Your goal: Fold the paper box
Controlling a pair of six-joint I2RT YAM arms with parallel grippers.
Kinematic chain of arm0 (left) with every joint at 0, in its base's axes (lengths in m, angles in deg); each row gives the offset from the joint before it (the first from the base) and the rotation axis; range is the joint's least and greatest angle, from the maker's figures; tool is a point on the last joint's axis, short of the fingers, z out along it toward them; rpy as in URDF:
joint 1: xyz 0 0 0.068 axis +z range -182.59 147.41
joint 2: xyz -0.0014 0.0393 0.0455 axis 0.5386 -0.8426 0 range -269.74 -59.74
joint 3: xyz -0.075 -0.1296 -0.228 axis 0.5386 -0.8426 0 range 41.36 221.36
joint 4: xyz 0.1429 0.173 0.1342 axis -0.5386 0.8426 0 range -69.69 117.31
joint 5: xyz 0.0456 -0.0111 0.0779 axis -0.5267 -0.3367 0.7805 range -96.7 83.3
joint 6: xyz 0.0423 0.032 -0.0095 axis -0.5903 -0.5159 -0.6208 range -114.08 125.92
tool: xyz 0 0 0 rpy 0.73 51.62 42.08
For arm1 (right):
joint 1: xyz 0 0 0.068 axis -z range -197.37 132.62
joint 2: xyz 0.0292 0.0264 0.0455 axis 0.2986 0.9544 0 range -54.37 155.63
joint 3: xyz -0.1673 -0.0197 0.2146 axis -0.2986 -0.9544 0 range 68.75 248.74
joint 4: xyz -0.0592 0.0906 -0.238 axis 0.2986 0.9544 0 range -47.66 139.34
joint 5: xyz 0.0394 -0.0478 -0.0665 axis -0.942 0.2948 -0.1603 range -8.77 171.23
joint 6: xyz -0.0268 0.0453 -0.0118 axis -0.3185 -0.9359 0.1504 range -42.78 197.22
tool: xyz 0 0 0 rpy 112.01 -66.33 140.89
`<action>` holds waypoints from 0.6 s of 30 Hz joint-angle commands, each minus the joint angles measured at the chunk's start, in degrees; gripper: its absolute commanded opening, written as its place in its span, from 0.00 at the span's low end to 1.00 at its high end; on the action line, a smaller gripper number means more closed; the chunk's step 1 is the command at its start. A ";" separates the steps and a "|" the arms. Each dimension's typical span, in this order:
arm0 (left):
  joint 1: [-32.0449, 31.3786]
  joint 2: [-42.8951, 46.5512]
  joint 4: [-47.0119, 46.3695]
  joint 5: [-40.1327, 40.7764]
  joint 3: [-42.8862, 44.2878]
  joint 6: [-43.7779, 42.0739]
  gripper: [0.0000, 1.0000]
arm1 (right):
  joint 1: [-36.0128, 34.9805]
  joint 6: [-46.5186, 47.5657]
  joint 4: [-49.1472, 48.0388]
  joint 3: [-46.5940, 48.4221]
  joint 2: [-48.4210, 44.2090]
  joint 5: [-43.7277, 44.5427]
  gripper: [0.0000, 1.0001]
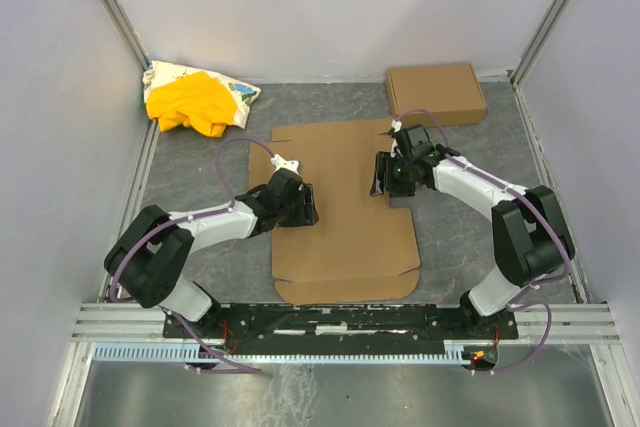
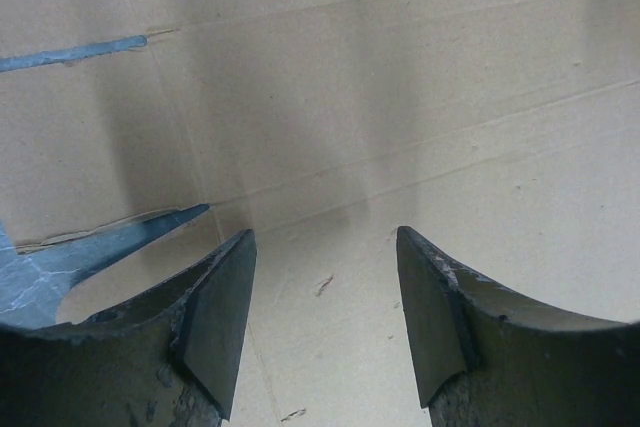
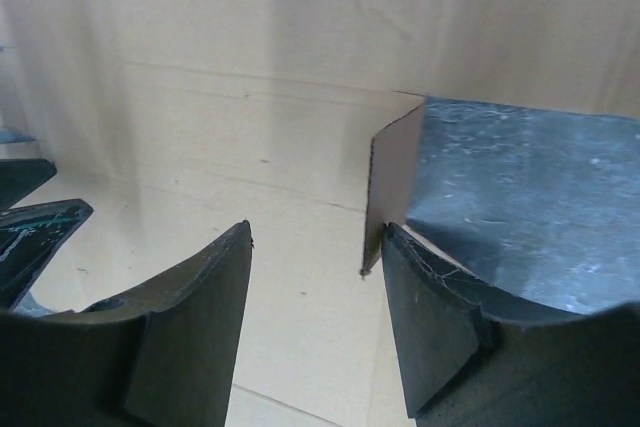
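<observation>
The paper box (image 1: 345,217) lies as a flat brown die-cut sheet in the middle of the table. My left gripper (image 1: 311,205) hovers over its left edge. In the left wrist view the left gripper (image 2: 325,247) is open, with only bare cardboard (image 2: 400,97) between its fingers. My right gripper (image 1: 381,175) is at the sheet's right edge. In the right wrist view the right gripper (image 3: 315,242) is open too. A small raised flap (image 3: 392,182) stands on edge just inside its right fingertip (image 3: 420,287). Neither gripper holds anything.
A ready-made compact cardboard box (image 1: 435,93) sits at the back right. A yellow-and-white cloth heap (image 1: 195,99) lies at the back left. Grey table surface (image 3: 520,207) shows beside the flap, and through slits (image 2: 110,242) in the sheet. White walls enclose the table on three sides.
</observation>
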 commanded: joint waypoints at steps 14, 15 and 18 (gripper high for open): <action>-0.73 -1.59 4.21 0.07 -1.70 1.98 0.65 | -5.28 -2.29 -0.86 3.56 5.10 5.02 0.59; -0.72 -0.57 4.84 0.62 -1.32 1.88 0.65 | -5.27 -2.11 -0.28 3.58 4.14 5.80 0.59; -0.72 3.16 7.68 2.23 0.30 1.55 0.66 | -5.32 -1.06 2.65 4.10 1.45 8.48 0.59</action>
